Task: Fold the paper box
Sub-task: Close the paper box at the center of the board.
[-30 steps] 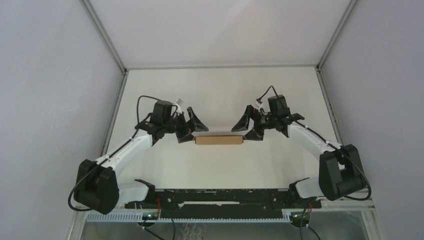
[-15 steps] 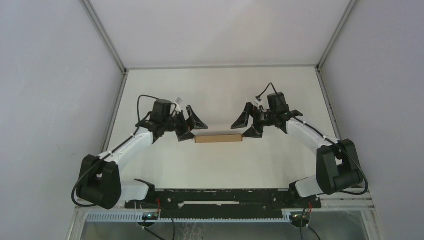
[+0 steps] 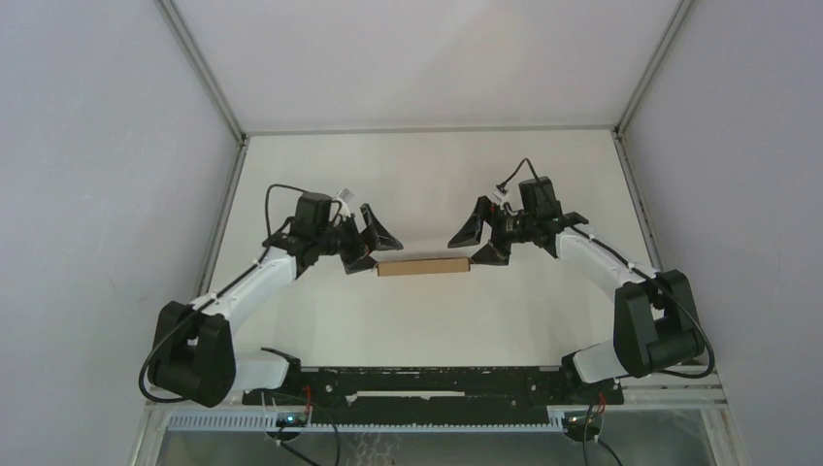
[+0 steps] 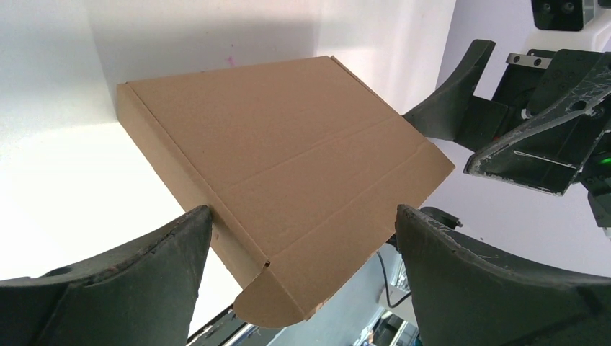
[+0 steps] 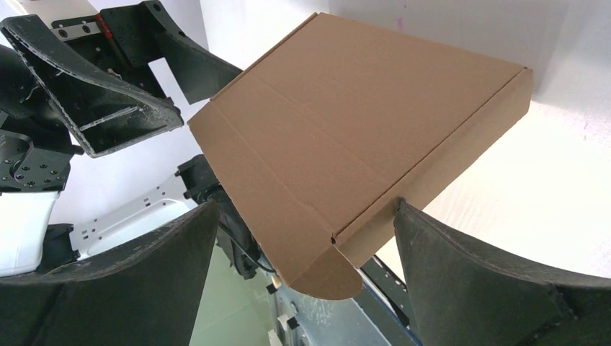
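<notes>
Top view: the brown box (image 3: pixel 422 268) shows as a narrow strip near the middle of the bench (image 3: pixel 427 184). The left fingers (image 3: pixel 374 254) are at the left end of the box and the right fingers (image 3: pixel 471 254) are at its right end, pointing at each other. Both pairs of fingers are spread wide apart.

In each wrist view the box is flat but not fully folded shut. One corner, with a rounded tab, reaches in between the two fingers. A fingertip is just beside the box edge on each side, but I cannot tell if it really touches. I also cannot tell if the box rests on the bench or is a little above it.
</notes>
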Available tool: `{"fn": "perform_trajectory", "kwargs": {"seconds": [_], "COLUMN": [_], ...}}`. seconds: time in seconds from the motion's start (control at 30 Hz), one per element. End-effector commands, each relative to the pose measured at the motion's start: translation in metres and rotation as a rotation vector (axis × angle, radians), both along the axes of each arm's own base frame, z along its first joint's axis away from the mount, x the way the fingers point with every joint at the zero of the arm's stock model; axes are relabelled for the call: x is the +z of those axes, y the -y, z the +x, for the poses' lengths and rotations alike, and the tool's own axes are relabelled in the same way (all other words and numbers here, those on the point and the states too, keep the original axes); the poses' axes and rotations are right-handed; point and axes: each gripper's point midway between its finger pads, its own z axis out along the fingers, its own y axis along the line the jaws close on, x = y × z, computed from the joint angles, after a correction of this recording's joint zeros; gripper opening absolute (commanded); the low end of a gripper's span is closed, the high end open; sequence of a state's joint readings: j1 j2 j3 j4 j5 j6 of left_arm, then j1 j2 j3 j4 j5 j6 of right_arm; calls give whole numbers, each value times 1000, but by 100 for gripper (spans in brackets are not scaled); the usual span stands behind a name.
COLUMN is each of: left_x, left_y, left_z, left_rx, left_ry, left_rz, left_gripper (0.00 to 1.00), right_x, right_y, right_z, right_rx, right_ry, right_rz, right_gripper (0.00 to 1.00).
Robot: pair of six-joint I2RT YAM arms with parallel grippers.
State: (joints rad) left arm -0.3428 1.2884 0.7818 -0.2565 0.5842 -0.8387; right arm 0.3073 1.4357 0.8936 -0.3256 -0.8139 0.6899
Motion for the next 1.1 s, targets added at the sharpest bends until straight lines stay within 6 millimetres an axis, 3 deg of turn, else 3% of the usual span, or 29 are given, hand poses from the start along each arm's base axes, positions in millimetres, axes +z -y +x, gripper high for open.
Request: {"fn": "perform_trajectory", "kwargs": {"seconds": [0.0, 0.37, 0.7, 1.07], "left_x": [61, 65, 55, 38], "left_y": [22, 19, 15, 8], "left_z": [-9, -23, -32, -31], "left_rx": [-111, -110, -95, -81], "left_ry": [104, 89, 45, 12], "left_rz": [-166, -186, -186, -175], "left_gripper": [100, 100, 100, 100], "right_x": [46, 48, 46, 44], "right_y": [-14, -9, -7, -8], "right_z": [-4, -16, -24, -17], "right_rx": [76, 75, 79, 76], "right_ry": [89, 67, 23, 2], "right_rz": [118, 95, 89, 82], "right_gripper": [100, 100, 100, 100]}}
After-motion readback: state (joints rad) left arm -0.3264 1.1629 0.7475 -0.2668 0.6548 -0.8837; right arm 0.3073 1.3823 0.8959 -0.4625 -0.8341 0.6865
